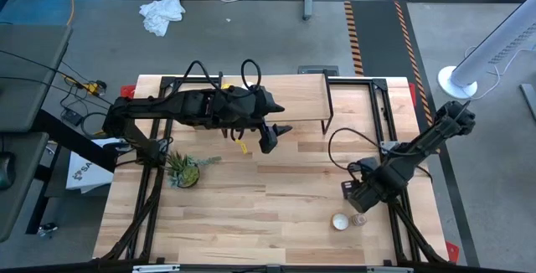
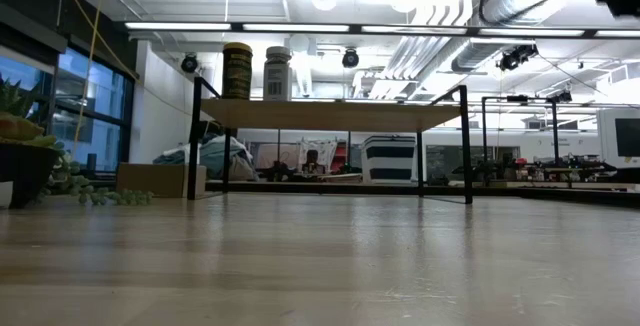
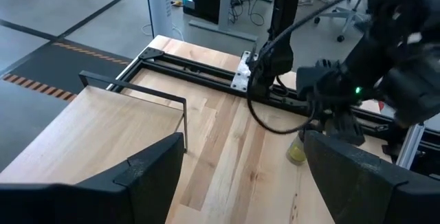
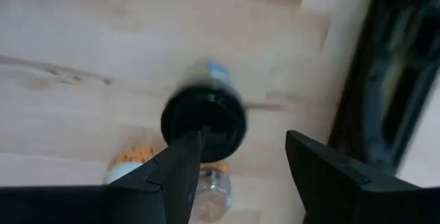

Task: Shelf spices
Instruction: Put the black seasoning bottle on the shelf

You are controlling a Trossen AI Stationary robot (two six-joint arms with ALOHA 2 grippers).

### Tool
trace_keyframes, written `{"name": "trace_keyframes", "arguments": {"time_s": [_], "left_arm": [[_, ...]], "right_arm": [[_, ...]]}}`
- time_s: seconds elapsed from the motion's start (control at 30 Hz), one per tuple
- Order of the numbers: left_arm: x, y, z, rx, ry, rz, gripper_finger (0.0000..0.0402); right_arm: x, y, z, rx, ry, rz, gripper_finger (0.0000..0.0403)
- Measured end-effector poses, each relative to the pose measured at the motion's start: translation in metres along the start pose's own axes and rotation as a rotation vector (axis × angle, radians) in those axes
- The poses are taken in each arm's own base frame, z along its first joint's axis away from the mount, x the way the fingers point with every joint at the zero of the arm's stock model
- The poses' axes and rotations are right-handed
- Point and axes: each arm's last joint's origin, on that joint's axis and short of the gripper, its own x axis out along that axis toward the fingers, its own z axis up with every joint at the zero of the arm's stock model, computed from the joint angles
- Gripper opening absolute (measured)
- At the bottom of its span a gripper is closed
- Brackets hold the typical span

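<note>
On the shelf's plank top (image 2: 330, 114) the mustard-yellow jar (image 2: 237, 71) and the white-capped jar (image 2: 277, 73) stand upright side by side near one end. The black-capped jar (image 4: 204, 117) stands on the table. My right gripper (image 4: 240, 162) is open above it, pointing down, with its fingers short of the cap. The small clear jar (image 1: 358, 219) stands just beyond on the table's near right. My left gripper (image 3: 244, 169) is open and empty in the air beside the shelf (image 1: 297, 97); in the high view the left arm hides the jars on the shelf.
A white-capped jar with orange contents stands next to the clear jar. The potted plant (image 1: 186, 170) sits at the table's left and a cardboard box (image 2: 160, 179) behind it. The black frame rails (image 1: 394, 114) run along the table's edges. Bare wood lies in the middle and near side.
</note>
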Motion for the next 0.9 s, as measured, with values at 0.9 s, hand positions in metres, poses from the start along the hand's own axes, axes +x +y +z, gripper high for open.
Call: {"name": "trace_keyframes", "arguments": {"time_s": [0.9], "left_arm": [[0.000,0.001,0.000,0.009,-0.006,0.024,0.0296]], "right_arm": [[-0.012,0.008,-0.028,-0.180,0.101,0.200,0.0209]]}}
